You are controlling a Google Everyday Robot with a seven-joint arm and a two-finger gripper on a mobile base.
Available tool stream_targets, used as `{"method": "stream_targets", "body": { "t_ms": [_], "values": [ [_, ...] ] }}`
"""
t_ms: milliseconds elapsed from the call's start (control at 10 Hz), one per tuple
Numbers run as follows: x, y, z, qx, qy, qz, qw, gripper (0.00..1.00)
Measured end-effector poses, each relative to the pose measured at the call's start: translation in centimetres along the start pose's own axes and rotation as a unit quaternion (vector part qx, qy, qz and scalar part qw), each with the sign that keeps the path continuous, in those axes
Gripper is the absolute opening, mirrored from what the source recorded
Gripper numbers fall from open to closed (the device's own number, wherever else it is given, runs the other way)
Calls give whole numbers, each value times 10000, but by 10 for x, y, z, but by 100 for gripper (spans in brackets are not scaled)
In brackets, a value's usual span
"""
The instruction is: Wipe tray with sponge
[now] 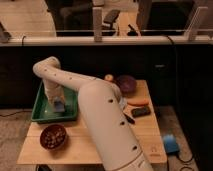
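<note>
The green tray (41, 111) sits on the left end of the wooden table. My arm reaches up from the lower middle, bends at the elbow above the tray and comes down into it. The gripper (58, 103) is inside the tray, toward its right half, pointing down. The small light blue sponge (60, 106) shows at its tip, held against the tray floor. The arm hides part of the tray's right side.
A dark brown bowl (53, 136) stands in front of the tray. A purple bowl (126, 83), an orange carrot (138, 101) and a black block (141, 111) lie on the table's right side. A bright blue object (170, 143) lies on the floor right of the table.
</note>
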Motion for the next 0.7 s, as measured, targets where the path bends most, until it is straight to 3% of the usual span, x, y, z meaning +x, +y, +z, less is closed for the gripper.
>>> {"method": "stream_targets", "body": {
  "t_ms": [200,700],
  "values": [
    [7,8,1,-85,2,201,9998,0],
    [8,10,1,-114,-4,250,9996,0]
  ]
}}
